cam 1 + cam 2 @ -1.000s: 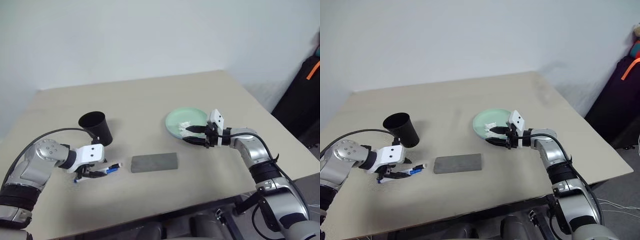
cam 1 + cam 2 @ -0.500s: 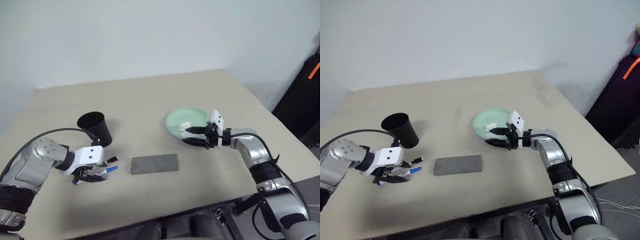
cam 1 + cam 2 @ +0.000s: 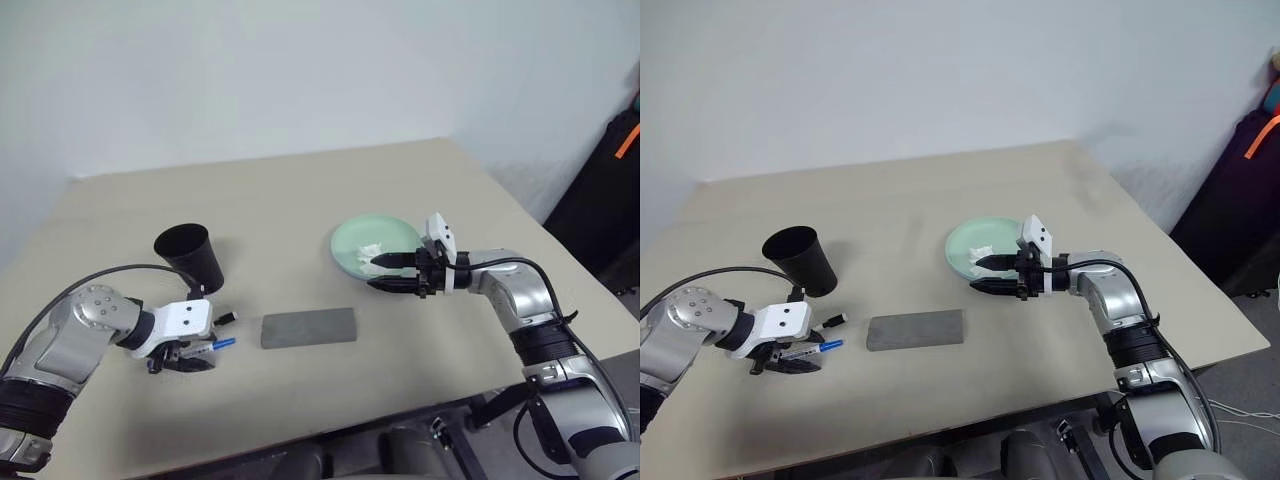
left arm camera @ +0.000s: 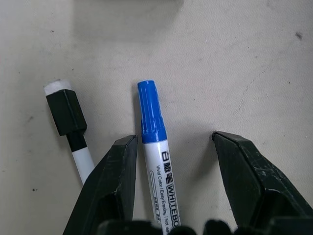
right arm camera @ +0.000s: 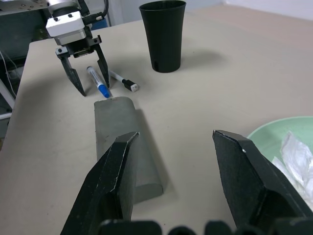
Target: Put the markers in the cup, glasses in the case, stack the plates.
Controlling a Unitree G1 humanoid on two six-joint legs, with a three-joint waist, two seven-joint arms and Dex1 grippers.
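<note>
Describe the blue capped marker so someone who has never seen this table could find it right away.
On the beige table, find the black cup on the robot's left. Just in front of it the open left gripper straddles the blue-capped marker. The marker beside it has a black cap and lies outside the fingers.

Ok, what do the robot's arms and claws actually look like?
Both arms are silver-grey metal segments with black joints and a thin black cable looping along each. Each wrist ends in a white block. The left claw and right claw each have two black, tapered, pointed fingers.
</note>
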